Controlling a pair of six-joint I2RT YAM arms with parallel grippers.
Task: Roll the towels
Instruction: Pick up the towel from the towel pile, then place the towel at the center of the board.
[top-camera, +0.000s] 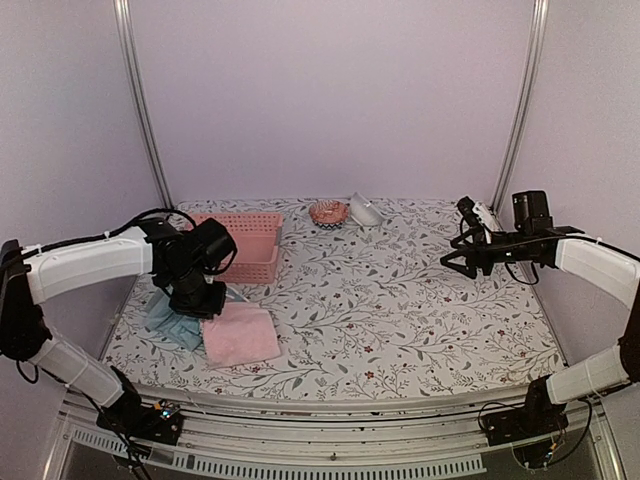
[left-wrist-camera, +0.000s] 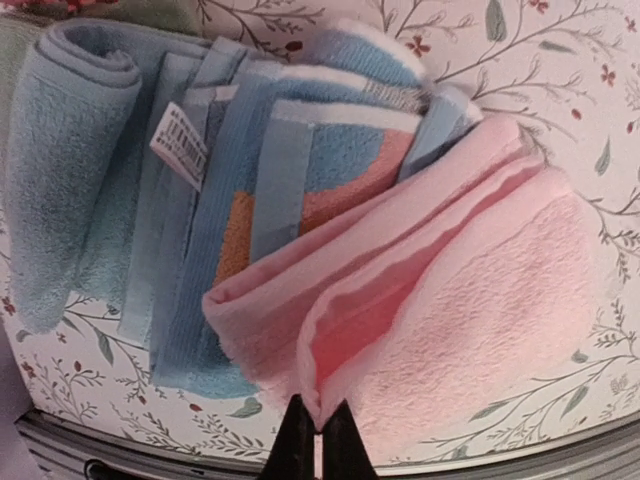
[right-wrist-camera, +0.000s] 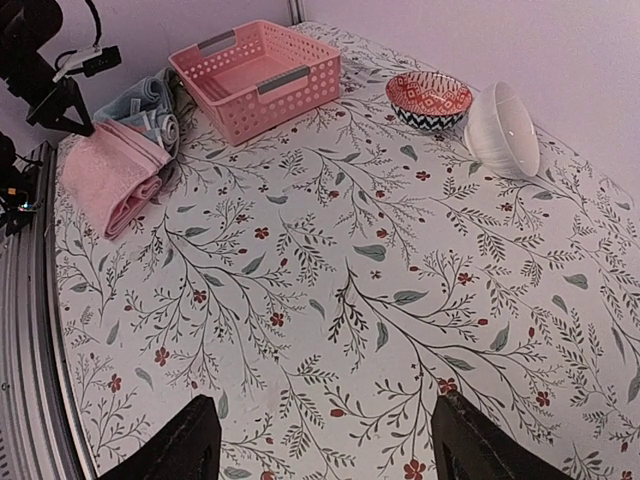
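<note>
Left gripper (left-wrist-camera: 316, 440) tips clamped together on the pink towel (left-wrist-camera: 450, 320) fold edge, bottom centre of the wrist view. Right gripper (right-wrist-camera: 330, 445) apart, idle. Best roll tight and even, without dragging the blue patterned towel (left-wrist-camera: 270, 190) underneath.

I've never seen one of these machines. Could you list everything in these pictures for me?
pink towel: one, pink, folded, front left
patterned towel: one, light blue with orange and white, partly under the pink one
teal towel: one, pale teal, beside the patterned one
basket: one, pink plastic, back left
patterned bowl: one, red and dark, back centre
white bowl: one, white, tipped on its side beside it
table: one, floral cover
left pincer: one, black, shut on the pink towel's edge
right pincer: one, black, open, empty, right side
</note>
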